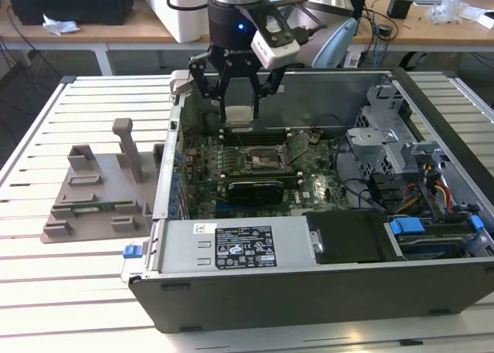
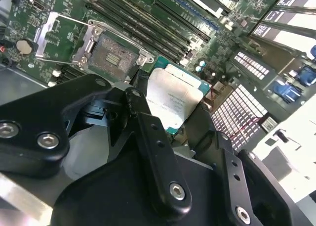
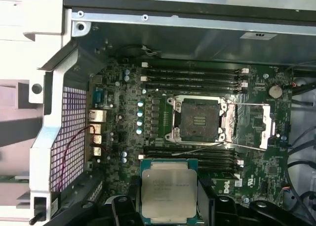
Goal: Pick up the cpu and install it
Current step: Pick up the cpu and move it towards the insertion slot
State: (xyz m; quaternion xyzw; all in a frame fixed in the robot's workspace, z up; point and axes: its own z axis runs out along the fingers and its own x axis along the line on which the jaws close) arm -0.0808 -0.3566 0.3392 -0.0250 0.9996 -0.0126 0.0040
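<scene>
Silver-topped cpu (image 3: pixel 169 189) pinched by black end effector (image 1: pixel 239 110), held above green motherboard (image 3: pixel 123 132) inside open computer case (image 1: pixel 324 283), near uncovered socket (image 3: pixel 197 119); load plate (image 3: pixel 249 127) flipped open; case lying on slatted tabletop (image 1: pixel 77 291).

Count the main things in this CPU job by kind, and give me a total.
cpu: 1, clamped between the jaws
gripper: 1
open socket: 1, empty
grey holder tray: 1
computer case: 1
Total: 5

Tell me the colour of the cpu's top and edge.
Silver-grey top, green edge; the cpu shows best in the first wrist view.
</scene>
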